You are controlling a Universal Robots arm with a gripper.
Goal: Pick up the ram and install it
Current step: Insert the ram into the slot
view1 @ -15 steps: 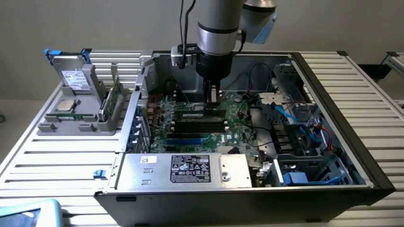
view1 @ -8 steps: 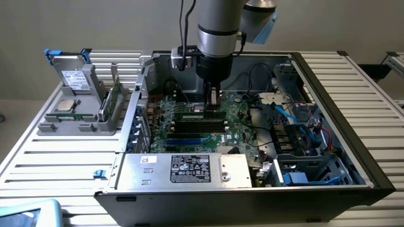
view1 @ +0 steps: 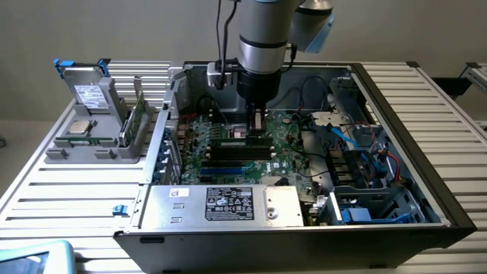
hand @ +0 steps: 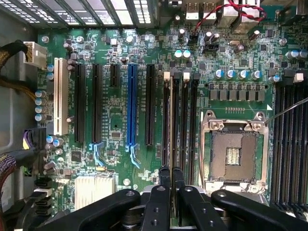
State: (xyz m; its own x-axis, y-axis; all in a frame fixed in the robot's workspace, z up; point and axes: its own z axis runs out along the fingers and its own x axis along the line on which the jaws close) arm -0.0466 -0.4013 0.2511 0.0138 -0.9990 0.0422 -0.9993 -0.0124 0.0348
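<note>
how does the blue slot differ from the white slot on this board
The blue slot is blue with a pale blue latch at one end; the white slot shows no such latch. The blue slot has black slots on both sides; the white slot ends the row, nearest the cables. Both are long, empty and parallel on the green motherboard.

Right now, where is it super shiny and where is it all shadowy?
Exterior view: light gleams off the silver arm and the slatted table, while the computer case is shadowy inside under the arm. Wrist view: the case's vent slots glare white; the motherboard is evenly lit; the black gripper looks dark.
</note>
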